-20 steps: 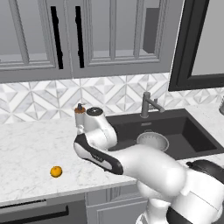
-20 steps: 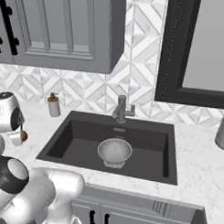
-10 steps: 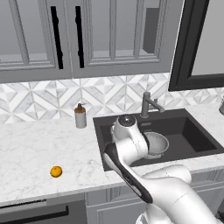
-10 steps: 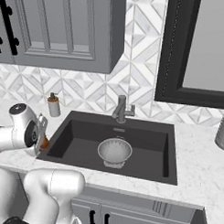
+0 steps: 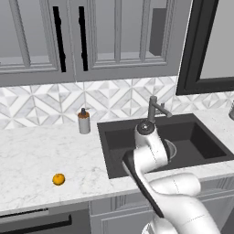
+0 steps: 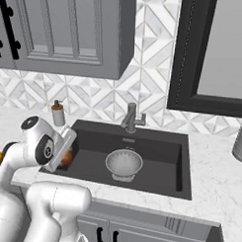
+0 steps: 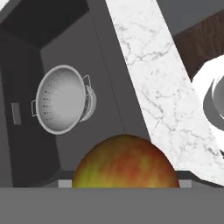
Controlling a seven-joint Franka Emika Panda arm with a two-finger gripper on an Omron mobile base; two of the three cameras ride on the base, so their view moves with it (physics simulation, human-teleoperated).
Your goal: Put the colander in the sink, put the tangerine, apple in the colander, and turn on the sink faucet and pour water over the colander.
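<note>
While we carry the apple (image 7: 126,162) over the sink (image 6: 157,144), the main risk is a drop wide of the colander (image 6: 124,163): a smooth round fruit let go off-centre could bounce from the metal rim onto the hard basin floor and roll. Largest first, the sink is a deep, dark, flat-walled rectangle set in the veined marble counter (image 5: 32,160). The colander sits upright near the sink's middle, a shiny perforated bowl with two small side handles. Our gripper (image 6: 66,153), over the sink's left part, is clamped on the red and yellow-green apple. Smallest, the orange tangerine (image 5: 58,179) waits on the counter, far left of the sink.
</note>
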